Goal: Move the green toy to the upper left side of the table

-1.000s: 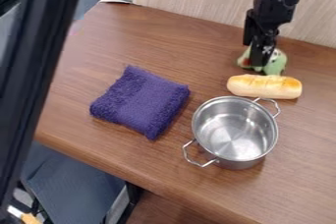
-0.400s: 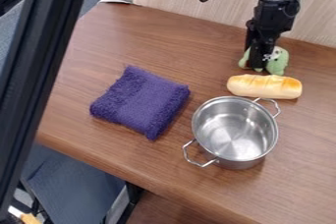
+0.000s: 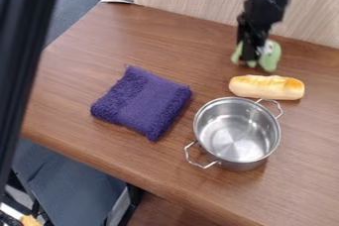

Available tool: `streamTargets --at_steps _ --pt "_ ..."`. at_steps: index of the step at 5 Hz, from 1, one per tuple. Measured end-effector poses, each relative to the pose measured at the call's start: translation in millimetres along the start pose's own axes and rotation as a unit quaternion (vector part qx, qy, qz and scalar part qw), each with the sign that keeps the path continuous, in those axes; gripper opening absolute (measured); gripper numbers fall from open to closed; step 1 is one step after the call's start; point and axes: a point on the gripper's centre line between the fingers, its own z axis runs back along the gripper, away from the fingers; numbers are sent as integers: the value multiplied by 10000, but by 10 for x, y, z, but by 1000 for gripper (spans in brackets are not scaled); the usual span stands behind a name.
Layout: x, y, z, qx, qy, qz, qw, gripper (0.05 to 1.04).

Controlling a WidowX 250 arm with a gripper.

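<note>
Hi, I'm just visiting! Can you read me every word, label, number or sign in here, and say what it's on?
There is no text that I can read.
Pale specks by the black gripper and green toy: too small to tell if they are print.
Purple cloth, bread, metal pot: no lettering seen.

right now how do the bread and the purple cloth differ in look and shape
The bread is golden on top and pale below, while the cloth is deep purple all over. The bread is a long, rounded loaf; the cloth is a flat, roughly square pad. The bread looks smooth, whereas the cloth has a fuzzy, textured surface. Both lie on the wooden table.
</note>
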Motion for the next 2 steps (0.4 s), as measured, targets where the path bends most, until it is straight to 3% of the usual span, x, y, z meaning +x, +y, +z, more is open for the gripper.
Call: streamTargets --at_steps 1,2 --pt "-408 224 239 210 -293 744 9966 437" --pt "-844 429 285 328 -146 1349 9902 435"
